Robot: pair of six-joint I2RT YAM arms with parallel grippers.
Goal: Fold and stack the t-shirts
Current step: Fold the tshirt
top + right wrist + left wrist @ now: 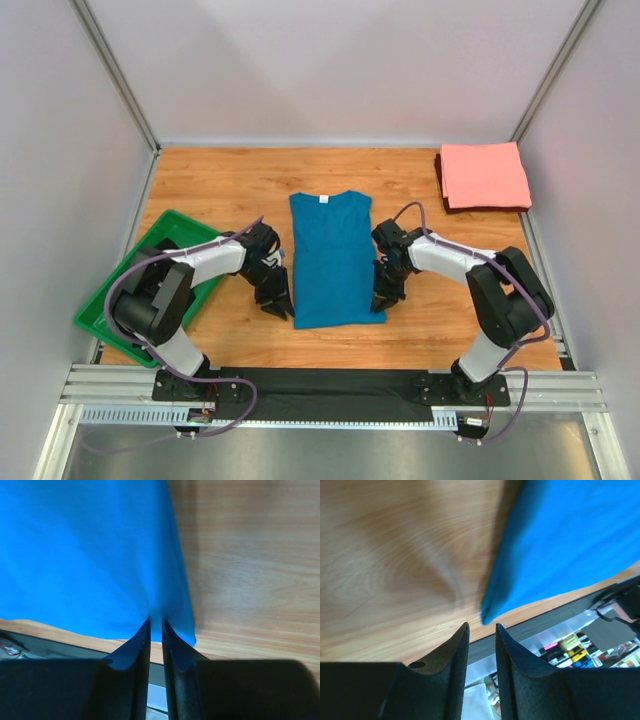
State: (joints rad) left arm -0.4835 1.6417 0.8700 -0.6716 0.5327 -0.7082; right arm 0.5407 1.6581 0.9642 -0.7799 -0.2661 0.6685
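The teal t-shirt (335, 260) lies flat on the wooden table (220, 185), sleeves tucked in so it makes one long panel, collar at the far end. The right gripper (383, 300) sits at its near-right corner. In the right wrist view its jaws are almost together and the cloth lies flat beneath the tips, so it is not yet pinching the cloth. The left gripper (278, 308) sits at the shirt's near-left corner, jaws parted with nothing between them and the corner just ahead of the tips. The likely step is lifting the near hem and folding it over toward the collar. To do it well, the left jaws should slide on under that corner and both grippers close on the cloth before either arm rises. Both corners should then travel level and together so the fold lands square. The folded salmon-pink t-shirt (485, 175) lies well apart to the shirt's far right, and a green tray (170, 228) sits to its left
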